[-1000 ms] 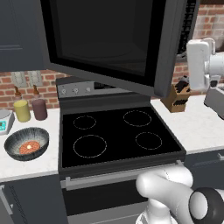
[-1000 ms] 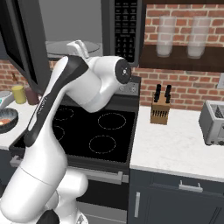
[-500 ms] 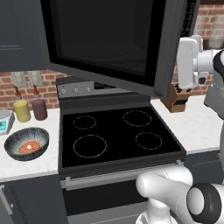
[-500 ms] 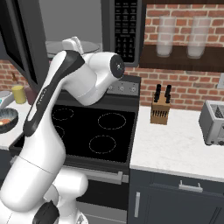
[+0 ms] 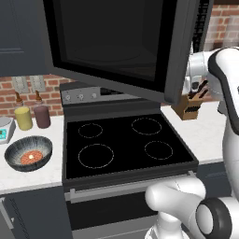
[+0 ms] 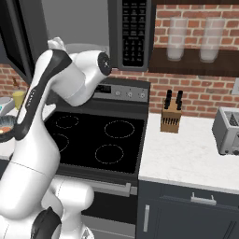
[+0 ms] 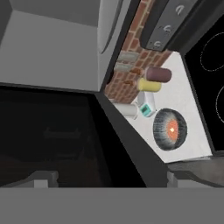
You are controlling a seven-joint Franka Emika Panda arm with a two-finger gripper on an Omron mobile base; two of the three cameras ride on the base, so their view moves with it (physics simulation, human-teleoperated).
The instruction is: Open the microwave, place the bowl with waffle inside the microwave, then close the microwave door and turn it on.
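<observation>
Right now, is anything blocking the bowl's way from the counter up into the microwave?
Yes, the microwave door hangs in the way. The microwave door is swung open, and the bowl with the waffle sits on the counter left of the stove, with two canisters standing behind it.

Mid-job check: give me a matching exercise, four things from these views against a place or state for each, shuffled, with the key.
Things:
1. microwave door
2. bowl
3. waffle
4. knife block

Places or states:
A. on the counter right of the stove
B. swung open above the stove
C. lying inside the bowl
D. on the counter left of the stove

Pairs: 1-B, 2-D, 3-C, 4-A
</observation>
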